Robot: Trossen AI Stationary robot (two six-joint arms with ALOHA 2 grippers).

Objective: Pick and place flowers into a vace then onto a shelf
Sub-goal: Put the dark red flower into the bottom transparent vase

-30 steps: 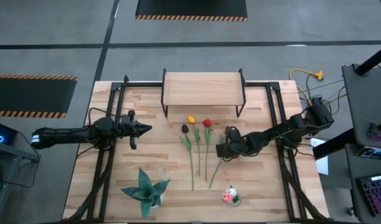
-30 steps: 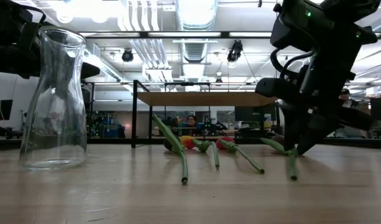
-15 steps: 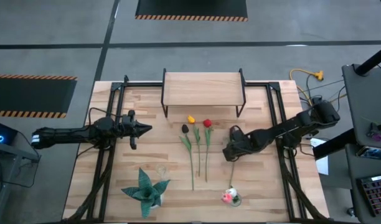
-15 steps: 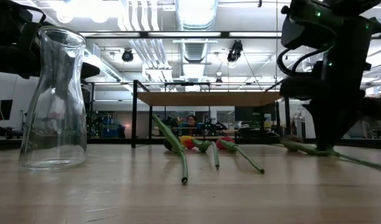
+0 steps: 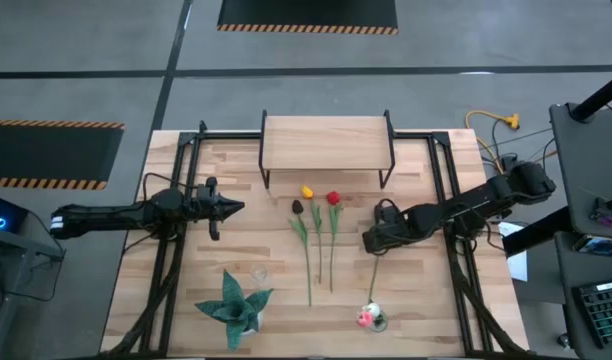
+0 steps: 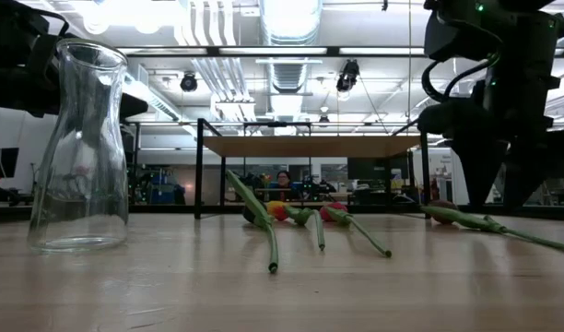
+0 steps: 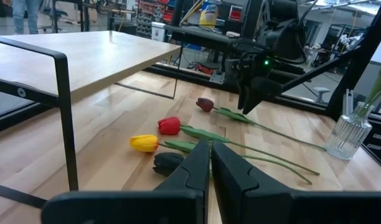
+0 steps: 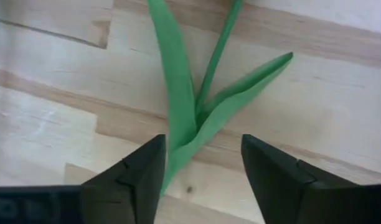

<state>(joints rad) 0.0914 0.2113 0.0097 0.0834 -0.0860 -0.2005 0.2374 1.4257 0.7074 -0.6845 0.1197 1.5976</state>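
Note:
Three tulips lie side by side on the table in front of the shelf [image 5: 326, 143]: yellow [image 5: 307, 191], red [image 5: 333, 198] and black [image 5: 297, 207]. A fourth, maroon tulip [image 7: 205, 104] lies flat to their right, its stem [image 5: 372, 275] pointing at the near edge. My right gripper [image 5: 371, 242] is open and low over this tulip. Its fingers stand on either side of the green leaves [image 8: 190, 106]. My left gripper [image 5: 236, 207] is shut and hovers left of the tulips. An empty glass vase [image 6: 79, 148] stands near the front edge.
A spiky teal plant [image 5: 233, 305] sits at the near left, beside the glass vase [image 5: 258, 272]. A small ribbed glass with a white-pink flower [image 5: 369, 316] stands near the front edge, close to the maroon tulip's stem end. Black frame rails [image 5: 168, 250] run along both table sides.
My right gripper has moved a little toward the table's right edge and opened. The maroon tulip has turned about on the table. Its stem end swung from near-left toward the right and now points straight at the near edge. The whole flower lies flat.

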